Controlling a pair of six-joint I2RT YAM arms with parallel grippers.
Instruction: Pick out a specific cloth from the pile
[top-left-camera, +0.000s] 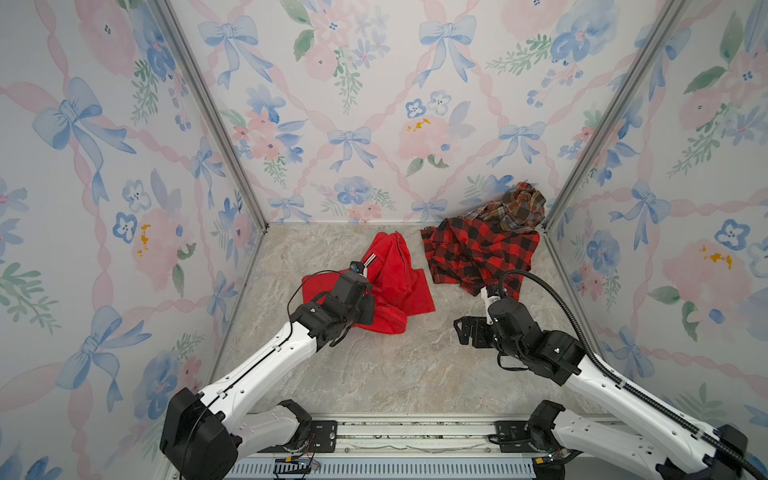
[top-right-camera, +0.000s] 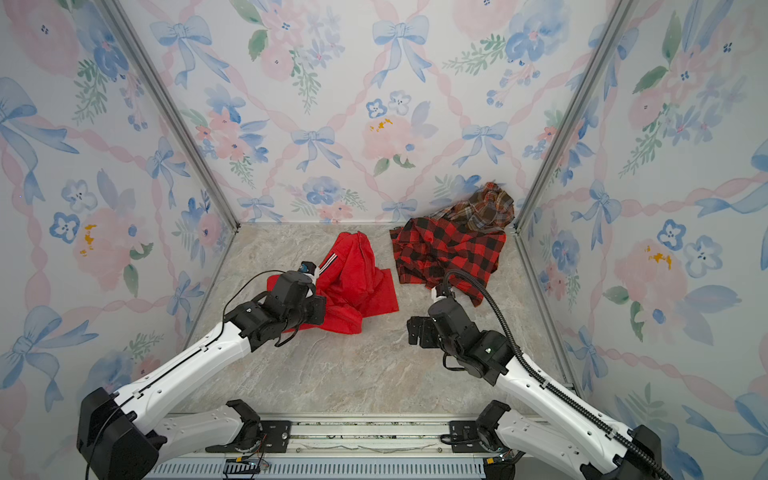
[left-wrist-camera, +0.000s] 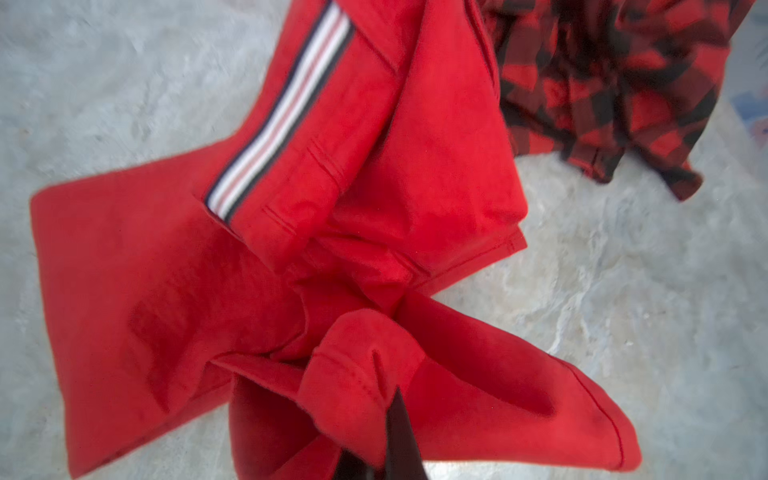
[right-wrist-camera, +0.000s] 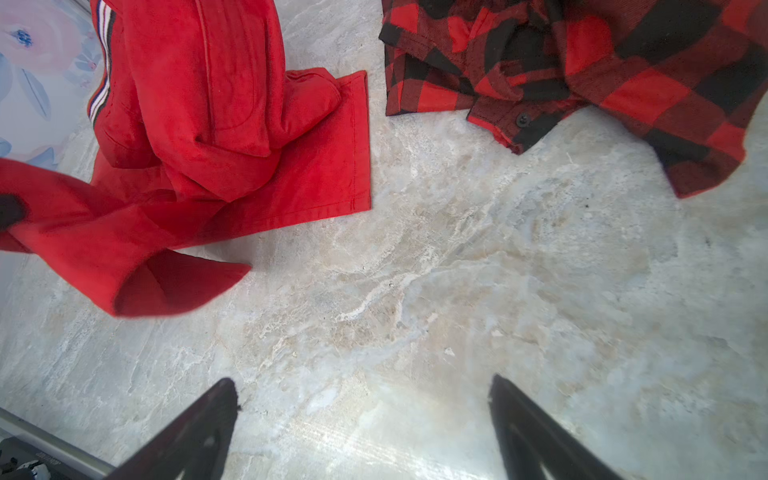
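Step in hand: grasp. The left gripper (left-wrist-camera: 392, 415) is clamped on a fold of the cloth (top-left-camera: 397, 274), which lies just beside the pile (top-left-camera: 482, 249), not touching it. The right gripper (right-wrist-camera: 365, 386) stands wide and empty. Next move: lift the cloth and draw it clear.

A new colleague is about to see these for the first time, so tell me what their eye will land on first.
The bright red cloth jumps out, crumpled on the marble floor left of centre, with the left gripper shut on a fold of it. Just apart, the red-and-black check shirt and a brown plaid shirt are heaped in the far right corner. The right gripper hangs open over bare marble.
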